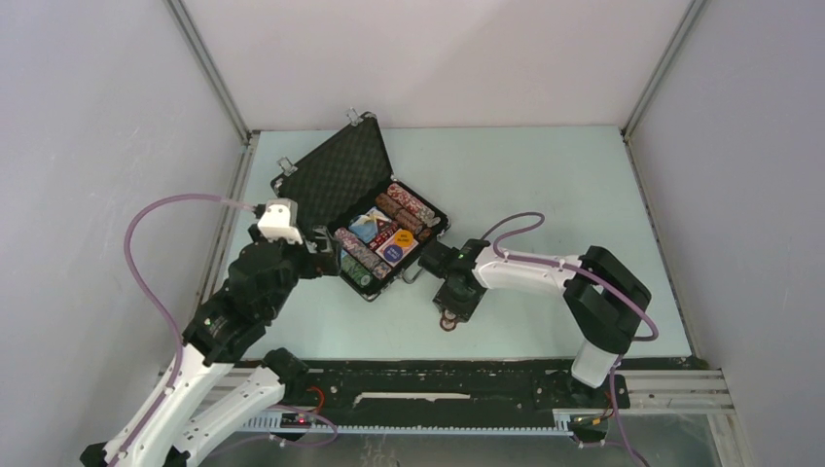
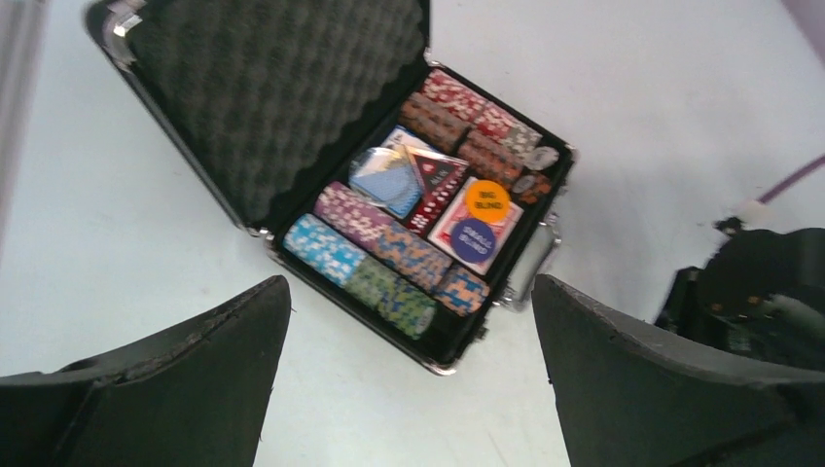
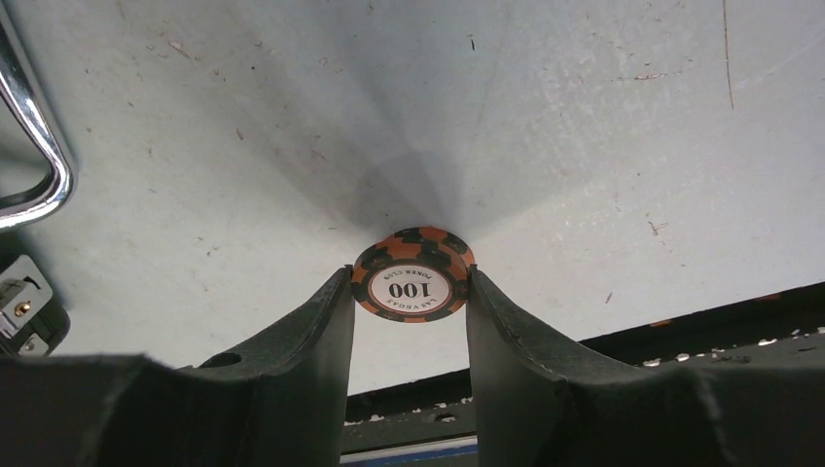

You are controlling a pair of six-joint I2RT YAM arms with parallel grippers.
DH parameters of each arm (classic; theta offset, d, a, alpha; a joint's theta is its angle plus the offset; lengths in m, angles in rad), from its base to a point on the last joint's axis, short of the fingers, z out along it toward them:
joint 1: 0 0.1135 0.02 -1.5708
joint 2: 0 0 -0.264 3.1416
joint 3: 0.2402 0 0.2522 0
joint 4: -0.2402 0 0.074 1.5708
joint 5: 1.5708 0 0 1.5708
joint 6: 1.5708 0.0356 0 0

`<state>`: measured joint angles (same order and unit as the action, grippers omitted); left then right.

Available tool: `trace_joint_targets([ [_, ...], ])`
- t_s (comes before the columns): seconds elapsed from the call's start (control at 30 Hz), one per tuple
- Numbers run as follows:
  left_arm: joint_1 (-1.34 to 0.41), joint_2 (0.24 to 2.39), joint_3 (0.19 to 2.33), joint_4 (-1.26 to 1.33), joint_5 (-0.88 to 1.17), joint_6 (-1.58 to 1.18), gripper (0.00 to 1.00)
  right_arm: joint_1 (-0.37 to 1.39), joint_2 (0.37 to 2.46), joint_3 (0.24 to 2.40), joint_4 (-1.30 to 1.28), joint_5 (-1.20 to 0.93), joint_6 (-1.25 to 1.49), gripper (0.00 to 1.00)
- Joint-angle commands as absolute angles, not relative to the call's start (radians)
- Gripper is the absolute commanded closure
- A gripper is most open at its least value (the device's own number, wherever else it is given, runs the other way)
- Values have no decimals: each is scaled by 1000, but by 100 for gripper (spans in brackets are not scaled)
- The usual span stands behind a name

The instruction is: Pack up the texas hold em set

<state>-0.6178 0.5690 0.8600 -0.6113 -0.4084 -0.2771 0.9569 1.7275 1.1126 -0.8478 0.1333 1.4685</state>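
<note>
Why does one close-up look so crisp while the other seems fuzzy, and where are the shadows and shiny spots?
Right wrist view: the orange 100 chip is sharp, its print readable, a fan-shaped shadow spreading on the table beyond it; the silver handle glints. Left wrist view: the open briefcase and its poker chips look slightly smeared. Top view: even, soft light.
</note>
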Motion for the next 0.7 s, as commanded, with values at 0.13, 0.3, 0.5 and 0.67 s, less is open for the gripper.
trace_joint_targets([
  [0.13, -538, 626, 751, -551, -49, -521, 0, 940, 1643, 1114, -886, 181, 1361, 86],
  [0.3, -382, 648, 583, -312, 382, -676, 0, 907, 1597, 1114, -921, 165, 1352, 86],
  [0.5, -394, 776, 392, 189, 617, -936, 4, 852, 1559, 1149, -941, 114, 1334, 87],
  [0.67, -544, 833, 323, 345, 467, -955, 17, 827, 1557, 1204, -964, 94, 1320, 86],
])
